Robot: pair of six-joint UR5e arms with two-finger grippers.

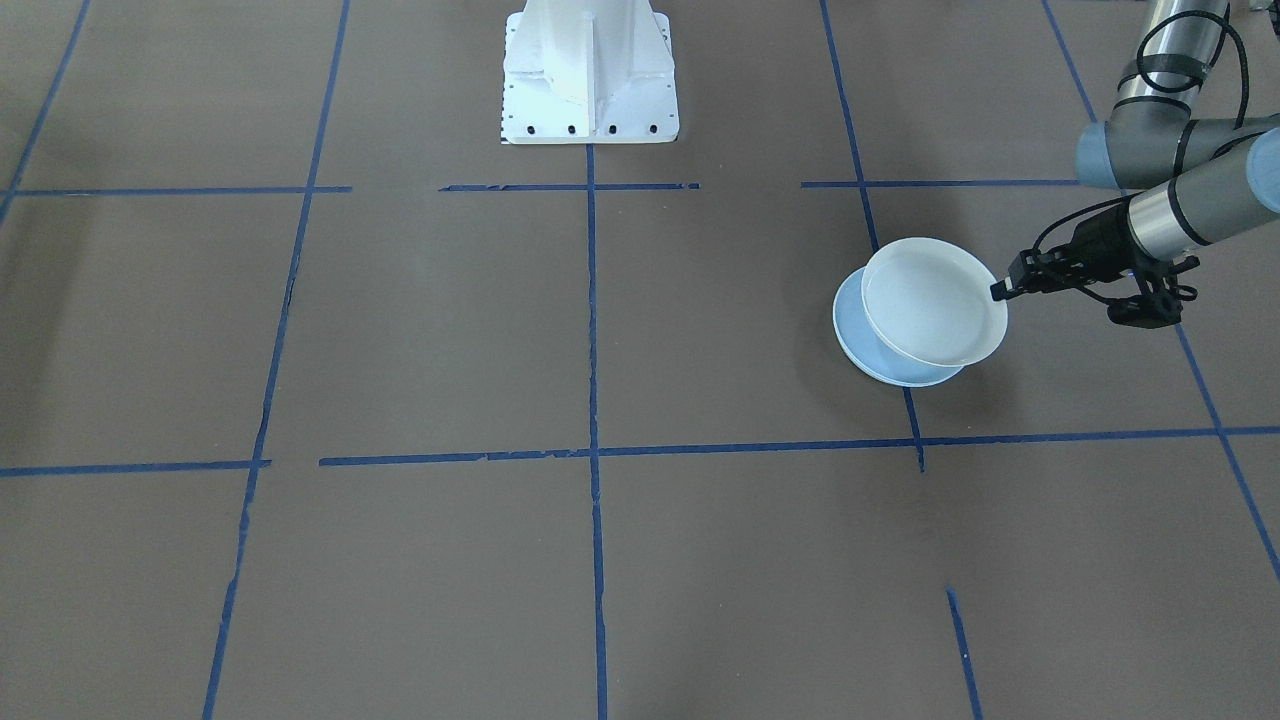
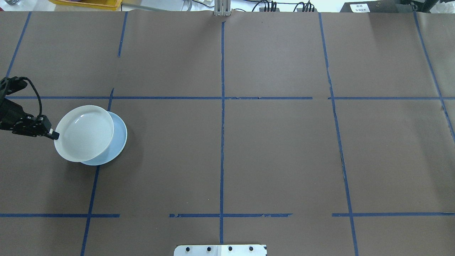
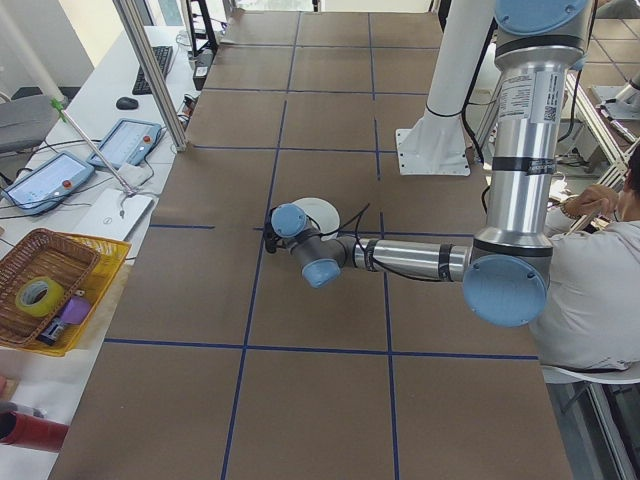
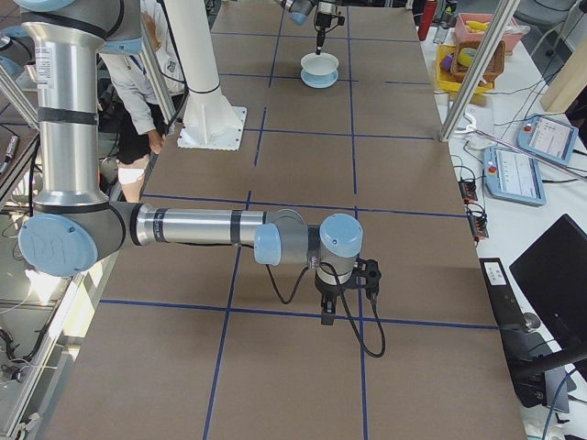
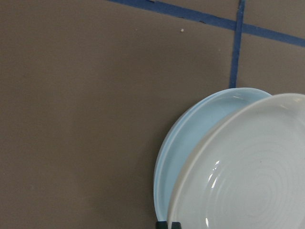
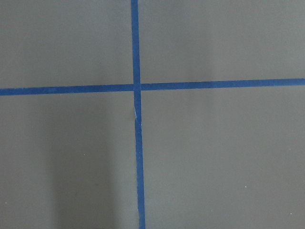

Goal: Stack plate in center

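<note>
The left gripper [image 1: 1000, 290] pinched the near rim of a round, white, ringed ceramic plate [image 1: 935, 300], carrying it low and tilted over a round, shallow, pale blue-grey plate [image 1: 868, 345] that lay flat on the brown paper-covered table [image 1: 420, 330] beside a line of blue tape [image 1: 912, 415]. The white plate overlapped most of the blue-grey one but sat offset toward the gripper, leaving a crescent of blue showing, so the step in hand looked like the placing itself. Judging by that offset, the next move called for a short slide to centre the rims, a lowering until the plate settled level, then a release. In the left wrist view the fingertips were nearly cut off at the lower edge, and whether the two plates already touched could not be told. Farther off, the right gripper [image 4: 327, 313] hung above a tape crossing; its state I could not tell.
</note>
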